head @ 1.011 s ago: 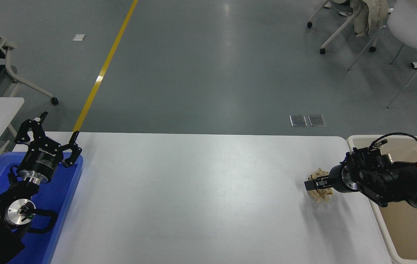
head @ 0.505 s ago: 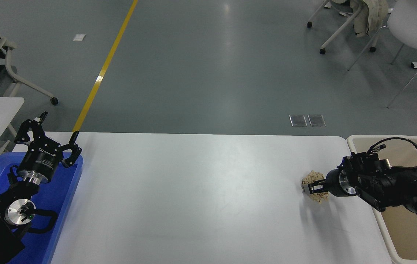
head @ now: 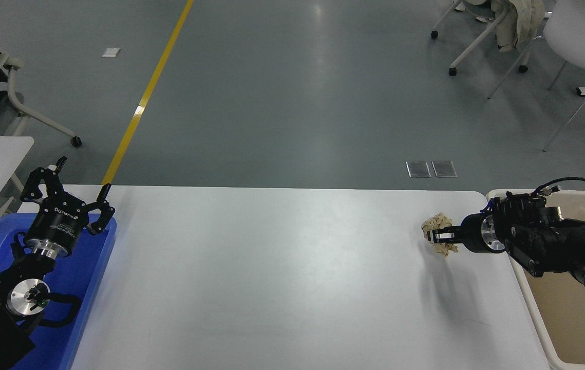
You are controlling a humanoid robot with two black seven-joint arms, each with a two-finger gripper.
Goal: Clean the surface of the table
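Right claw [head: 432,236] clenched on crumpled beige paper [head: 437,241] on table surface [head: 272,277]; "ROBOTIQ"-lettered left claw [head: 69,185] spread wide.

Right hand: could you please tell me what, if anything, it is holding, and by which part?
The right hand is shut on a crumpled beige cloth, pinched around its middle, against the table surface.

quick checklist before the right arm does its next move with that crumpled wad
1. Right gripper shut on the crumpled beige paper wad: ok.
2. Wad on the table surface, its shadow joined to it: ok.
3. Beige bin at the table's right end open: ok.
4. Wad over the bin: not ok, it rests on the table.
5. Left gripper parked over the blue tray: ok.
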